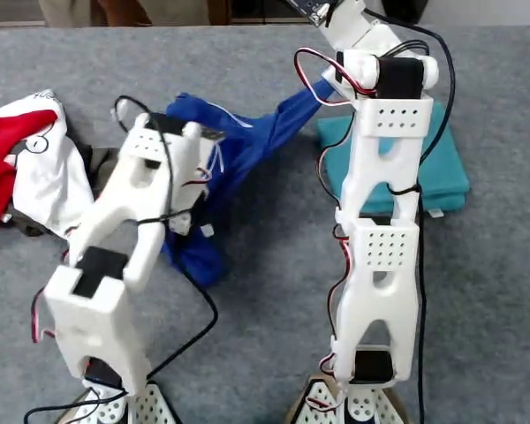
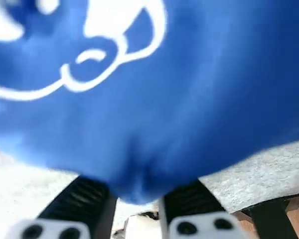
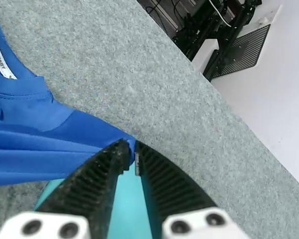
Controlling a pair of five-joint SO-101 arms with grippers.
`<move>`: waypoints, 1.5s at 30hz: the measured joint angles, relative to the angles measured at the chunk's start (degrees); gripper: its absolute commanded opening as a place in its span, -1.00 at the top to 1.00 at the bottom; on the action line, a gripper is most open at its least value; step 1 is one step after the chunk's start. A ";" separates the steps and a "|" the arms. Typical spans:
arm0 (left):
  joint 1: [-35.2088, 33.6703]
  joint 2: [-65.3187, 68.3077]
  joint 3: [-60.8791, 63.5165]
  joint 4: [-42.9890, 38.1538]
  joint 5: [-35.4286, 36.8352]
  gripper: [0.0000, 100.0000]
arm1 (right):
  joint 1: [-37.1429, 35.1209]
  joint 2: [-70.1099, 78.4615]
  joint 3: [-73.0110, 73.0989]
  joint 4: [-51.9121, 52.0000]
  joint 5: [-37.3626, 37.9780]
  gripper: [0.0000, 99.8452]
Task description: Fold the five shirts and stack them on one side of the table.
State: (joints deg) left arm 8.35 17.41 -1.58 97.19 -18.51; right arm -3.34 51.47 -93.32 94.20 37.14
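The blue shirt (image 1: 247, 141) lies stretched over the middle of the grey table (image 1: 274, 291), spanning between my two arms. Left gripper (image 2: 137, 191): clenched on a bunch of the shirt's fabric at its left end. Right gripper (image 3: 132, 149): pinched on the shirt's edge at its far right end. A folded teal shirt (image 1: 446, 172) lies on the right (partly under the right arm). A red shirt (image 1: 4, 155) and a white shirt (image 1: 44, 181) lie crumpled at the left.

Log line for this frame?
left gripper: shut on blue shirt | right gripper: shut on blue shirt | teal shirt: folded | other shirts: heaped
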 measured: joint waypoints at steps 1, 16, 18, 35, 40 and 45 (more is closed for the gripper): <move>-0.79 -0.26 0.70 0.00 1.41 0.60 | -0.09 0.00 0.00 0.00 0.00 1.00; 1.05 -2.64 1.85 2.55 11.60 0.64 | 0.00 0.00 0.00 0.00 0.00 1.00; 6.33 -5.71 4.13 2.55 12.57 0.65 | 0.00 0.00 0.00 0.00 0.00 1.00; 7.82 -9.49 25.67 -28.92 11.78 0.65 | 0.00 0.00 0.00 0.00 0.00 1.00; 1.58 -4.75 21.98 -29.36 11.87 0.65 | 0.00 0.26 0.00 0.00 0.00 1.00; -2.02 -2.46 18.90 -29.27 11.87 0.65 | 0.00 1.93 0.00 0.00 0.00 1.00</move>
State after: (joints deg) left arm 6.33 14.95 17.32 67.91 -6.64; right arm -3.34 53.41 -93.32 94.20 37.14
